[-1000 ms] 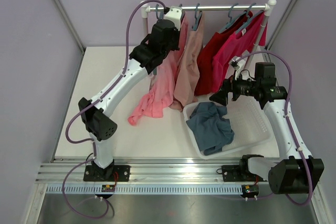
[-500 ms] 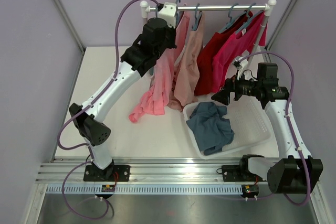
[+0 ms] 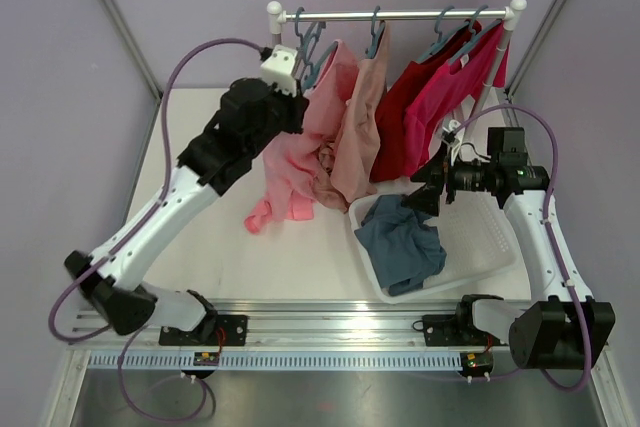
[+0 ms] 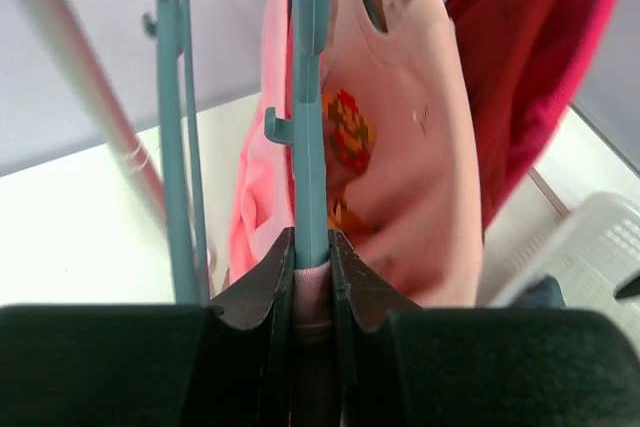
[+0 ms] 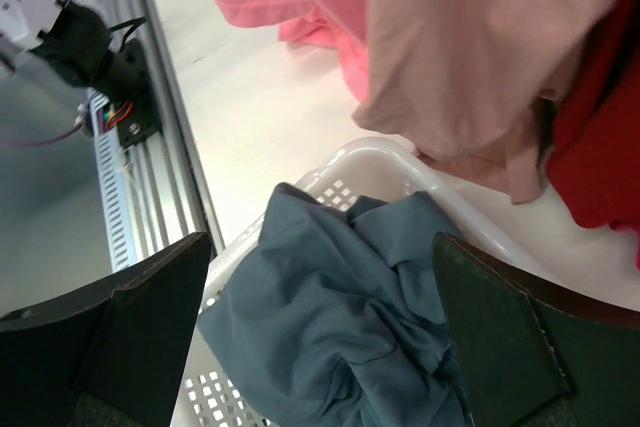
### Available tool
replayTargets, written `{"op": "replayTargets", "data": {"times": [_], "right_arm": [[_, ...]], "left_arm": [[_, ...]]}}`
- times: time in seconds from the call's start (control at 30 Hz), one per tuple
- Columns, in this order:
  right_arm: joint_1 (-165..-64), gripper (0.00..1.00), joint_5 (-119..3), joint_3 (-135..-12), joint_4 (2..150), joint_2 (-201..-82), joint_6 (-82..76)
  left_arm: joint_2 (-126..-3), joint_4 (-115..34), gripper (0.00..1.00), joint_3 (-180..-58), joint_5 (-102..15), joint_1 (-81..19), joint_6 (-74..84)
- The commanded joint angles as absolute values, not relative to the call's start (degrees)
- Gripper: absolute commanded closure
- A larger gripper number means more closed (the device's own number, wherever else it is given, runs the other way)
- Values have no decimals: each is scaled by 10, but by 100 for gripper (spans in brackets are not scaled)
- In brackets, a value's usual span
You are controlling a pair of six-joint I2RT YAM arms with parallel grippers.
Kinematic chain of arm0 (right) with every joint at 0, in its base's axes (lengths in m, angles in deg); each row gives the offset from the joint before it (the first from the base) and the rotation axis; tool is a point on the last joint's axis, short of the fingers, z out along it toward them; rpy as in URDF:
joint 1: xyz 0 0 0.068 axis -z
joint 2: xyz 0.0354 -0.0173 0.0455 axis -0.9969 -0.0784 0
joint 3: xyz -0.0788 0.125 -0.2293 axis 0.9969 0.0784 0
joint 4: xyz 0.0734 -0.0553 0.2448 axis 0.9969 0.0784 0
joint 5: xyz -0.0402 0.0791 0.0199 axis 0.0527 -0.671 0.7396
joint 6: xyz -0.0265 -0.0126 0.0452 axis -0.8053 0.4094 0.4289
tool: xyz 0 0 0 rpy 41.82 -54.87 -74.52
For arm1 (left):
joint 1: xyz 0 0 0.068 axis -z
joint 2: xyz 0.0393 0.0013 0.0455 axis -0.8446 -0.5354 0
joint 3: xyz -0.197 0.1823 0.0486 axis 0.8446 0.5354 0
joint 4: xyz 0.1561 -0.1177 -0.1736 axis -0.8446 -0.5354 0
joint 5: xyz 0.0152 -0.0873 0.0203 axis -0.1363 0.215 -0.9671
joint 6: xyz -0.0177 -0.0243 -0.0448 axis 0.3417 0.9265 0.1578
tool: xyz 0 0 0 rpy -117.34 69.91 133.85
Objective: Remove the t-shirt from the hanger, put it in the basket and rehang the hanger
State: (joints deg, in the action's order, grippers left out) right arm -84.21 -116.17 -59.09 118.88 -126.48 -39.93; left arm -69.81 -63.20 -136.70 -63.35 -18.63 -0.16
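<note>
The pink t-shirt (image 3: pixel 298 152) hangs from a teal hanger (image 3: pixel 316 51) near the rail's left end, its lower part trailing on the table. My left gripper (image 3: pixel 296 83) is shut on that hanger's bar (image 4: pixel 308 107), with a fold of the pink t-shirt (image 4: pixel 410 147) pinched between the jaws. A second teal hanger (image 4: pixel 172 117) hangs bare just to the left. My right gripper (image 3: pixel 424 187) stands open above the basket, nothing between its fingers (image 5: pixel 320 327).
The clothes rail (image 3: pixel 410 15) spans the back and carries a beige shirt (image 3: pixel 360 132) and red shirts (image 3: pixel 435 97). A white basket (image 3: pixel 485 247) at the right holds a blue-grey garment (image 3: pixel 402 242). Grey walls close in on both sides.
My left arm has drawn back toward the near left, pulling the hanger and the pink t-shirt away from the rail. The right gripper has shifted slightly over the basket.
</note>
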Motion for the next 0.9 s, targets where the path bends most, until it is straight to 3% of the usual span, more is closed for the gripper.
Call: {"op": "replayTargets", "data": {"times": [0.0, 0.2, 0.33, 0.5, 0.7, 0.87], "right_arm": [[-840, 1, -1239, -600, 1264, -1266, -515], [-896, 3, -1242, -619, 1321, -1275, -603], [-1007, 3, -1103, -637, 1278, -1270, -566], [-1114, 3, -1021, -696, 1279, -1317, -582], [-1137, 2, -1007, -779, 1316, -1364, -679], [-1137, 2, -993, -817, 1271, -1374, -667]], "left_arm": [[-602, -564, 100, -1317, -613, -189, 1], [-443, -601, 100, -1169, -593, -190, -3], [-346, -650, 100, -1088, -531, -190, -11], [-243, -705, 100, -1016, -442, -190, 0], [-172, -753, 100, -1000, -337, -190, 12], [-142, -785, 100, -1010, -329, -190, 12]]}}
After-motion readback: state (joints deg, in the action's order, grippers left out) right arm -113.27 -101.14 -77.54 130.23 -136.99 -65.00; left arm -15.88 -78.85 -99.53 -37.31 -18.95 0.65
